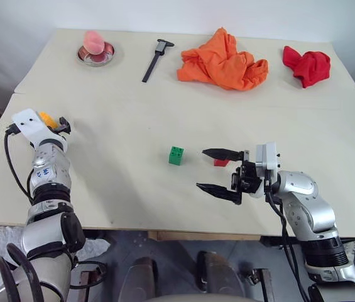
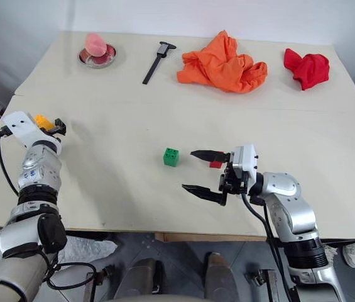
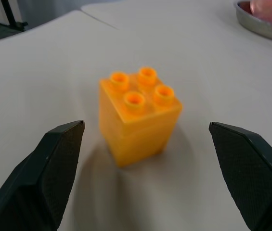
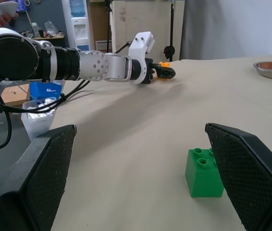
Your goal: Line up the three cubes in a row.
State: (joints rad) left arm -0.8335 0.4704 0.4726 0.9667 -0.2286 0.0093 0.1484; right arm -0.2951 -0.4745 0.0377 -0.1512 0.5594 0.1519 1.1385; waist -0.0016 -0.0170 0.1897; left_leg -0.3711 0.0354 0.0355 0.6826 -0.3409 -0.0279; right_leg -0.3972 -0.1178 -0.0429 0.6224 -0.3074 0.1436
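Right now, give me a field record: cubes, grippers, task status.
yellow-orange studded plastic cube: far left of table, between open fingers of left gripper, untouched
green studded plastic cube: table centre
red studded plastic cube: right of green, partly behind right gripper
right gripper: open, holding nothing
row: not formed; yellow-orange far from the other two

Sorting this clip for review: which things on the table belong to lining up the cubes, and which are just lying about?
Part of the job:
- yellow-orange cube, between the open left gripper's fingers
- green cube, mid-table
- red cube, behind the open right gripper

Just lying about:
- orange cloth
- red cloth
- black caliper
- metal dish holding a pink object
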